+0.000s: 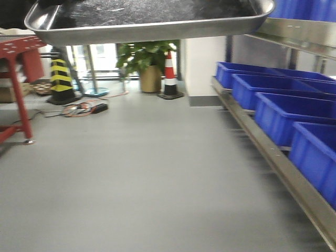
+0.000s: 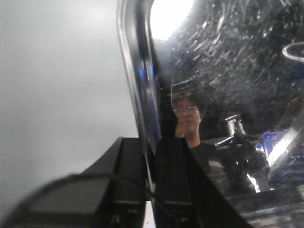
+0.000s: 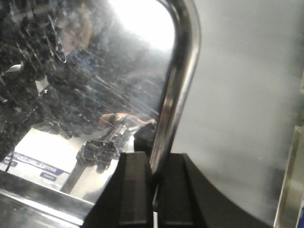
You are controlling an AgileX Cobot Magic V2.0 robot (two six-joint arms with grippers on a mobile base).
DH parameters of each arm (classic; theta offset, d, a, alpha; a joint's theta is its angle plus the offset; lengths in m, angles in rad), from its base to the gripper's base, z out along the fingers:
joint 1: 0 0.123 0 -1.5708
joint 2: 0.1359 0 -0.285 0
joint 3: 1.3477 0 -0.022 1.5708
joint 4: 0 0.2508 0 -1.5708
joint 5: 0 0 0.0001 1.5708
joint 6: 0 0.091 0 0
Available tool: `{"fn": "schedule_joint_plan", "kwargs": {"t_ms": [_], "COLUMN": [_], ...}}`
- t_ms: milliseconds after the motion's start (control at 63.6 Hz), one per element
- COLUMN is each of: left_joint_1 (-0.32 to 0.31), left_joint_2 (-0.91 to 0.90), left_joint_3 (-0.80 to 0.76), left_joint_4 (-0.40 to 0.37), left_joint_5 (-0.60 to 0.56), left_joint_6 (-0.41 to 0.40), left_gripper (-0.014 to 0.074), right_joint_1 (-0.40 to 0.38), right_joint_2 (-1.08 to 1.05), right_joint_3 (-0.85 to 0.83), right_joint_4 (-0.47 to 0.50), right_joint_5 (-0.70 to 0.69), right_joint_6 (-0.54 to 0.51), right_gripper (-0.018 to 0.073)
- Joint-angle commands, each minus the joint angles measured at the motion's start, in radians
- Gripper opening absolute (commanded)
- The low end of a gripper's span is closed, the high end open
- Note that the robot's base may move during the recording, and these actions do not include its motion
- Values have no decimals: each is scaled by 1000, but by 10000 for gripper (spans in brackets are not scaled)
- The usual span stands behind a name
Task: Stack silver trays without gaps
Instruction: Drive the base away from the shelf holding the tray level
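Observation:
A silver tray hangs in the air across the top of the front view, held level above the floor. In the left wrist view my left gripper is shut on the tray's left rolled rim, with one black finger outside and the other inside the tray. In the right wrist view my right gripper is shut on the opposite rim, and the scratched mirror-like tray stretches to the left. I see only this one tray.
Several deep blue bins sit on a low steel shelf rail along the right, with an upper shelf above. A red table stands at left. Striped cones, a plant and cables lie beyond the grey floor.

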Motion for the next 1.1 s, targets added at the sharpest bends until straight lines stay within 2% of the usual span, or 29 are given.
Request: {"fn": "schedule_joint_plan", "kwargs": {"t_ms": [0,1084], "left_joint_1": [-6,-6], "left_joint_2": [-38,-38], "left_joint_3": [-31,-31], "left_joint_4": [13,13], "left_joint_5": [55,55], "left_joint_6": [25,25], "left_gripper": [-48,-48], "right_joint_1": [4,4], "right_joint_2": [-55,-55], "right_joint_3": [-29,-29], "right_joint_4": [-7,-7], "right_joint_5": [-53,-53], "right_joint_6": [-18,-18], "right_gripper": [58,58]}}
